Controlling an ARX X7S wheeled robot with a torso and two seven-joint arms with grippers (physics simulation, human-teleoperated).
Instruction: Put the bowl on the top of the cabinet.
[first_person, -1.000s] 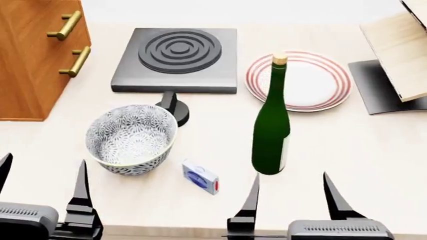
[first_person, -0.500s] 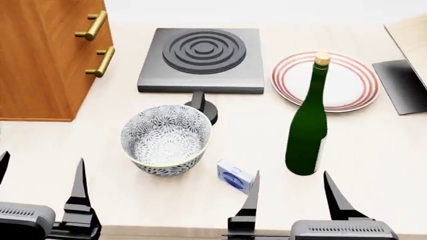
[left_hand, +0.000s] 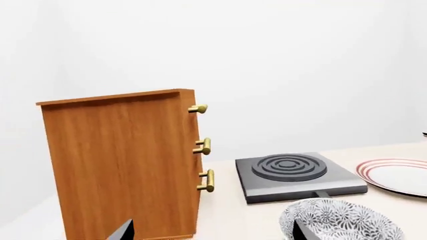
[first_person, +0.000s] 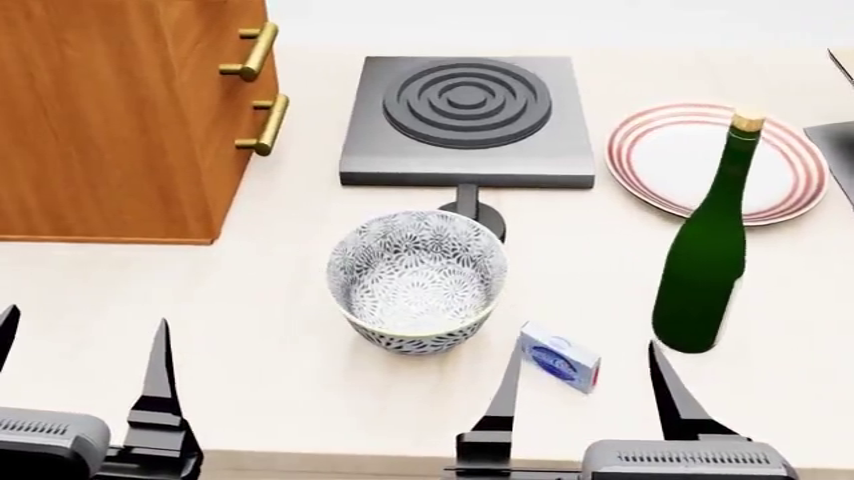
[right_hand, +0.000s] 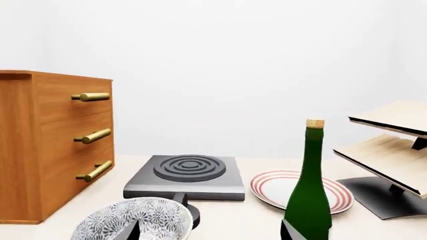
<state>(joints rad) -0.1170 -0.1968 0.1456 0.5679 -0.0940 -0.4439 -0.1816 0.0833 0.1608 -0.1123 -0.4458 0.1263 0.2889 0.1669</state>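
The bowl (first_person: 416, 280), deep and white with a grey-blue leaf pattern, stands upright on the pale table in the middle of the head view; it also shows in the left wrist view (left_hand: 343, 222) and the right wrist view (right_hand: 133, 220). The orange-brown cabinet (first_person: 114, 120) with brass handles stands at the far left; its lighter top edge shows in the left wrist view (left_hand: 113, 96). My left gripper (first_person: 80, 375) is open and empty at the near edge, left of the bowl. My right gripper (first_person: 587, 385) is open and empty, near and right of the bowl.
A grey hotplate (first_person: 465, 120) with a knob stands behind the bowl. A green bottle (first_person: 705, 260) stands upright to the right, a red-ringed plate (first_person: 667, 150) behind it. A small blue-white box (first_person: 561, 358) lies between my right fingers. A pale wooden rack (right_hand: 393, 145) stands far right.
The head view has shifted left, so the bowl, bottle, cabinet and hotplate all slide rightwards in the picture. The grippers stay open in the same place in the frame.
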